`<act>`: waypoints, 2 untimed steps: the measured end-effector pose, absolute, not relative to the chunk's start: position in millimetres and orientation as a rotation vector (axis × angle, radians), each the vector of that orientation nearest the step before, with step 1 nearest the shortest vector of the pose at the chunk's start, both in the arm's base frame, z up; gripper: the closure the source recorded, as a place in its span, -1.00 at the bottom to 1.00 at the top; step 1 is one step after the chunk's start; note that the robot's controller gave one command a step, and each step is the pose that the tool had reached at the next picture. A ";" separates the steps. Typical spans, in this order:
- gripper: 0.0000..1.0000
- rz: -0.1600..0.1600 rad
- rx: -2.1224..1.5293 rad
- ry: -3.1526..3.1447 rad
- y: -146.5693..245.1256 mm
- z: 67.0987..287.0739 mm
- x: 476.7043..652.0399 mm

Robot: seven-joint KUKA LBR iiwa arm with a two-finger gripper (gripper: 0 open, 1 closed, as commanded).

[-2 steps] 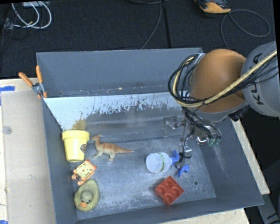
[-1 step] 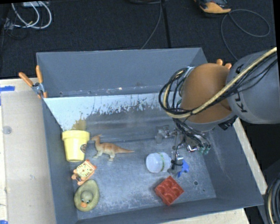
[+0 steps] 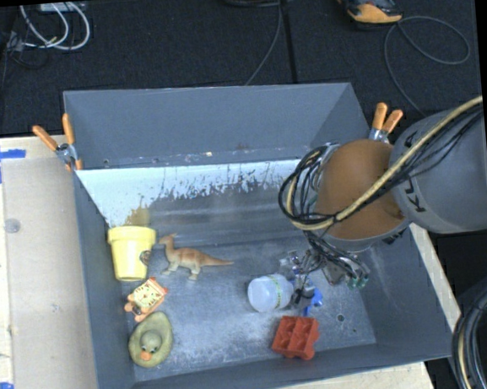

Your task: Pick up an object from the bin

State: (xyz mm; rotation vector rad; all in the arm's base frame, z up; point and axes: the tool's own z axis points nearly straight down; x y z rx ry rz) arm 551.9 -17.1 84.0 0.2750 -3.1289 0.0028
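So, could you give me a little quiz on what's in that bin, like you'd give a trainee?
1. Which thing lies nearest the gripper?
A) the rubber duck
B) the pale round bottle
C) the red block
2. True or false: the toy dinosaur stands just to the right of the yellow cup.
3. Fill in: the arm comes in from the view's ____ side.

Key: 1 B; 2 true; 3 right.
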 end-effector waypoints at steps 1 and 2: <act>1.00 0.003 0.273 -3.129 -17.2 84.0 551.9; 1.00 0.002 0.323 -3.125 -23.0 189.1 563.5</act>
